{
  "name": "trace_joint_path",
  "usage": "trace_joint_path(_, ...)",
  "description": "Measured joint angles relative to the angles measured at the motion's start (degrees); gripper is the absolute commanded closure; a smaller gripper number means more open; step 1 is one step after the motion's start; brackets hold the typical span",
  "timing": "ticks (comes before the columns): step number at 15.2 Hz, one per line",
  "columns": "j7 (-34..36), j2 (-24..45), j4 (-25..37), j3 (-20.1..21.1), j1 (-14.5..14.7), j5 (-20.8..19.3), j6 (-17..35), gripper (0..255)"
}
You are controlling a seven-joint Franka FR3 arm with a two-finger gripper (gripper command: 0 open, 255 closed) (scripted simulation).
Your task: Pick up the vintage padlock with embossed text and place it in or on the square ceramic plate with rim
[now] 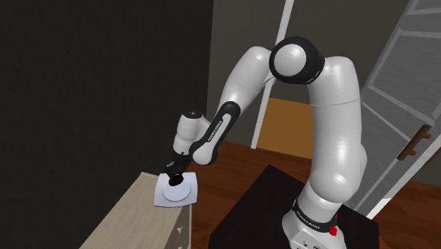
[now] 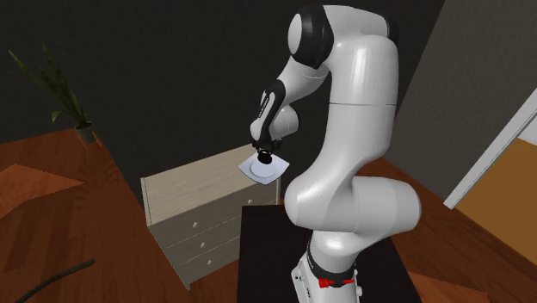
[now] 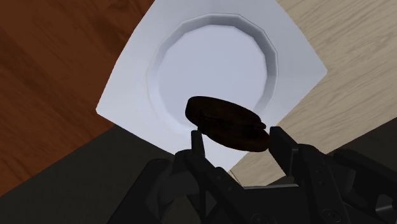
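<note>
Placing step: black gripper [image 3: 236, 135] clasps dark-brown rounded padlock [image 3: 224, 119] above white square rimmed plate [image 3: 137, 76]; next, lower, release.

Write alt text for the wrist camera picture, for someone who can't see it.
The black gripper clasps a dark brown padlock above a white square plate with a round well, which sits on a pale wooden top.

Pale dresser [image 2: 198, 211], potted plant [image 2: 83, 131], panelled door [image 1: 413, 64]

Dark brown padlock [image 3: 224, 122] clasped between the black jaws, over the rim of a white square plate [image 3: 127, 95] on a pale surface [image 3: 343, 38].
</note>
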Motion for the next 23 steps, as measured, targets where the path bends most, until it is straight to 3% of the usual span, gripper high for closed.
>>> trace_joint_path(7, 0.5, 0.8, 0.0, -0.9, 0.8, -0.6, 0.8, 255)
trace_joint_path(8, 0.5, 0.8, 0.0, -0.9, 0.8, -0.6, 0.8, 0)
trace_joint_path(14, 0.5, 0.8, 0.0, -0.9, 0.8, -0.6, 0.8, 0)
trace_joint_path(19, -3.4, -6.7, -3.5, 5.8, -5.3, 4.2, -3.4, 0)
trace_joint_path(23, -3.8, -7.4, -3.7, 6.5, -5.8, 4.8, -3.9, 0)
